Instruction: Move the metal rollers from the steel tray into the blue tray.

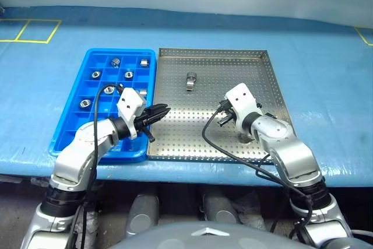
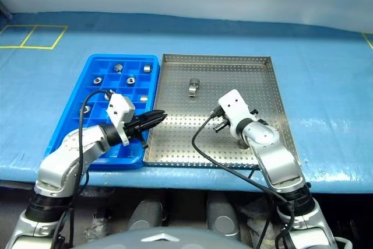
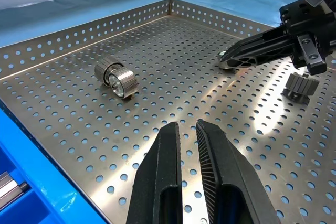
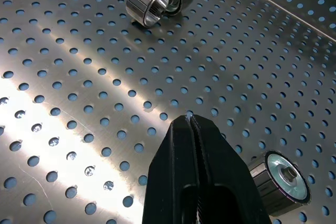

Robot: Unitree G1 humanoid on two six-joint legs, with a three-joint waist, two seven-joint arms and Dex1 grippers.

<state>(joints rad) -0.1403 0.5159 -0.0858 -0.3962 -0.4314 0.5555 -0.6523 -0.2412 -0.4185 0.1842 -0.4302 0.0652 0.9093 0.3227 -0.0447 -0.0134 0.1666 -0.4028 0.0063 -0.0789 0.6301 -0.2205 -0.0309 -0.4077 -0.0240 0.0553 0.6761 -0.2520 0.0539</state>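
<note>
bright even light, sharp pictures, glare streaks on steel tray (image 4: 63,145).

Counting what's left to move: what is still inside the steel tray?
In the steel tray, two metal rollers lie touching near the back, a third lies beside the shut right tool, and a fourth is under the right arm. The right arm hides some of the floor.
</note>
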